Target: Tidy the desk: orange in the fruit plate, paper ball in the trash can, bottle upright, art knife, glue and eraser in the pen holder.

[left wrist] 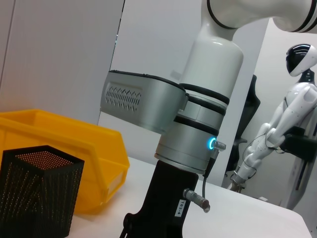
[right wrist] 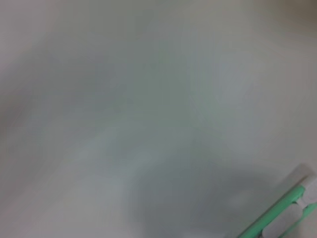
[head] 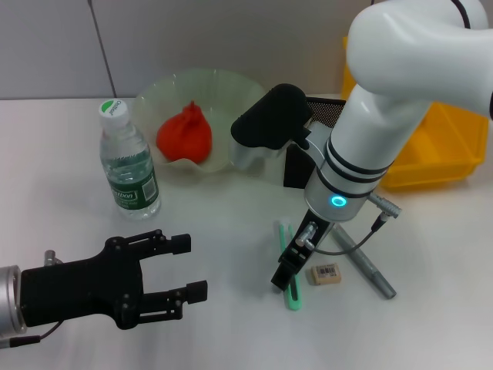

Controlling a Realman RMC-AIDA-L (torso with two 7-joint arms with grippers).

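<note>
The step in hand appears to be the art knife: the right end effector (head: 286, 271) is down at the bench (head: 231, 324), its dark tip right at the green art knife (head: 290, 270), which lies flat a little right of centre. Whether its fingers are open or closed on the knife I cannot tell, since the wrist hides them; the right wrist view shows only pale bench surface and a corner of the green-and-white knife (right wrist: 277, 218).

The orange (head: 185, 132) already sits in the fruit plate (head: 223, 89) at the far side, and the bottle (head: 127, 162) stands upright at far left. The eraser (head: 325, 274) lies just right of the knife, and a grey pen-like stick (head: 362, 266), possibly the glue, lies beyond it. The pen holder (left wrist: 37, 196) stands just behind the right arm.

The left end effector (head: 189, 289) hovers near left, fingers open, holding nothing.

Next, I judge, comes a firm pinch across the knife's thin body, a lift, and a tip-down drop into the holder.

The knife is slim, hard plastic and hugs the bench, so it is hard to get under. The eraser is a small cream block with a label. The holder is black perforated mesh with angular walls. The plate is translucent with a wavy rim, and the bottle is clear and ribbed with a white-and-green cap.
</note>
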